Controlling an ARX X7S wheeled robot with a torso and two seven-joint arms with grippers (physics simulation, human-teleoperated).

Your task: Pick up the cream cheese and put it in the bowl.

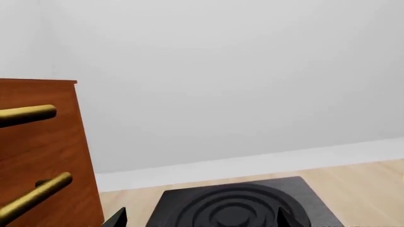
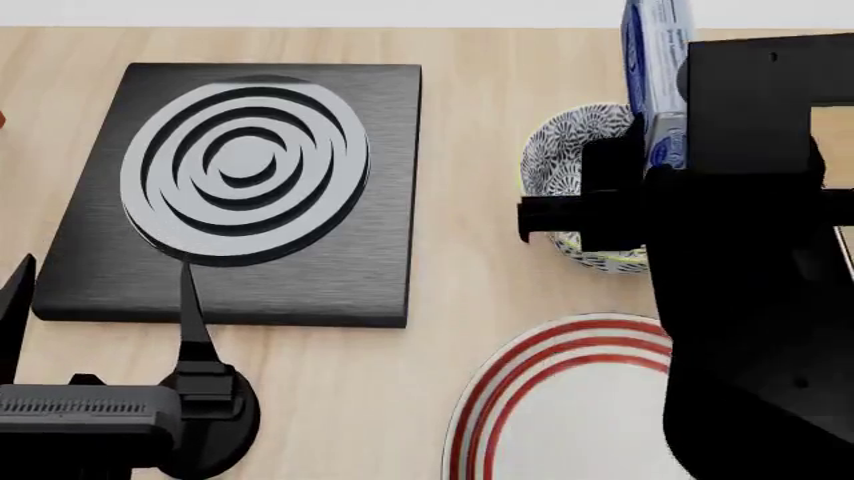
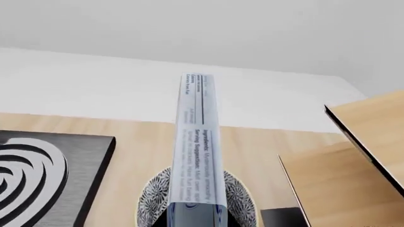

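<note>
The cream cheese (image 2: 657,70) is a silver-grey box with blue lettering. It stands on end in my right gripper (image 2: 663,150), which is shut on its lower part. It hangs over the bowl (image 2: 567,160), whose black-and-white floral wall shows beside my arm. In the right wrist view the cream cheese (image 3: 198,142) rises from the right gripper (image 3: 196,223), with the bowl (image 3: 153,194) showing on both sides below it. My left gripper (image 2: 104,300) is open over the near edge of the black burner plate (image 2: 254,190). Nothing is between its fingertips (image 1: 117,218).
A white plate with red rings (image 2: 574,400) lies at the near right, just in front of the bowl. A wooden cabinet with brass handles (image 1: 38,151) stands beside the burner plate (image 1: 233,208). Light wooden panels (image 3: 353,165) rise on the bowl's other side.
</note>
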